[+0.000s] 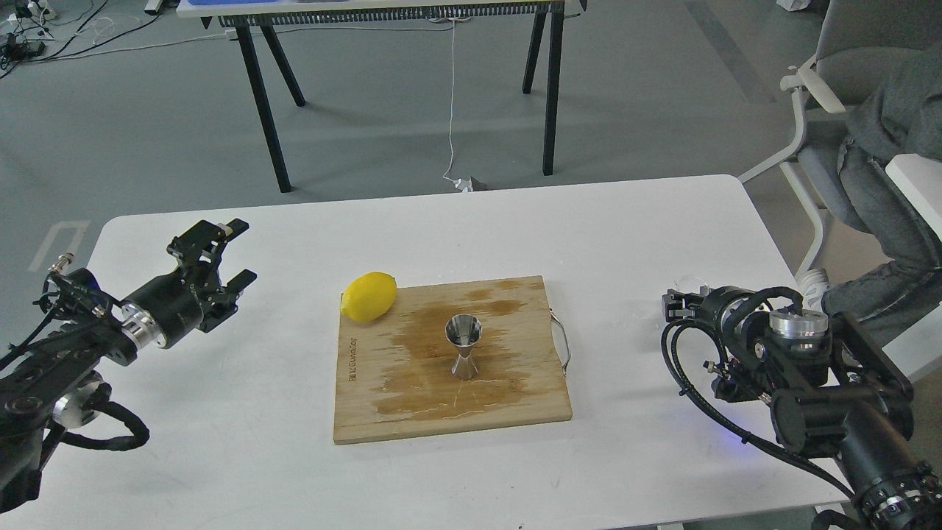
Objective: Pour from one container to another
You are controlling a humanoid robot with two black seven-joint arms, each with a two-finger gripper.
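Note:
The steel jigger [464, 346] stands upright in the middle of the wet wooden cutting board [412, 412]. At the table's right side, the faint rim of the clear glass cup [689, 281] shows just above the tip of my right gripper [673, 303]. The cup is carried along with that gripper, which looks shut on it, well to the right of the board. Most of the glass is hard to make out. My left gripper [239, 252] hovers open and empty at the table's left, far from the board.
A yellow lemon [370, 297] lies on the board's far-left corner. A metal handle [563, 342] sticks out of the board's right edge. A chair with a seated person [876, 147] is beyond the table's right end.

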